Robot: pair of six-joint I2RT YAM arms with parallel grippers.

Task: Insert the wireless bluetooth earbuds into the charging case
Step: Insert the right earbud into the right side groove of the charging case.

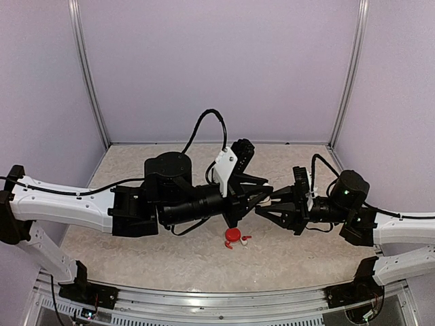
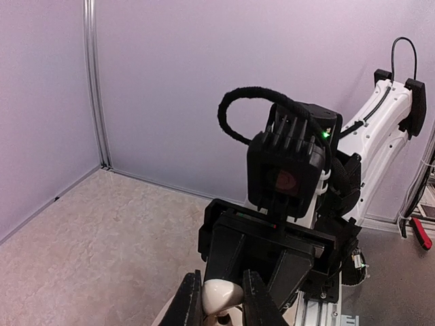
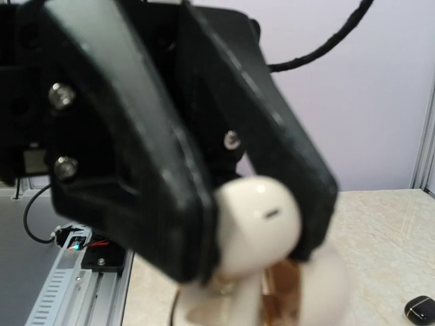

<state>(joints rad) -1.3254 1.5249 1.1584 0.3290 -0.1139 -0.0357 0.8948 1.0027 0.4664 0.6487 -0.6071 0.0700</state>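
Insertion looks not yet done: one white earbud (image 1: 243, 240) lies on the table (image 1: 129, 255) just right of the red case (image 1: 233, 235). Its long axis and stem direction are too small to resolve. Raised beyond the red case, the left end effector (image 2: 219, 285) clamps a white earbud. The right end effector (image 1: 262, 206) faces it, closed on a white case.

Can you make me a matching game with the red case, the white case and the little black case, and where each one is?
Things:
1. red case
2. white case
3. black case

Places:
A. on the table, low in the corner of the right wrist view
B. pinched in the right hand
C. on the table, out in the open in the top view

Pairs: 1-C, 2-B, 3-A
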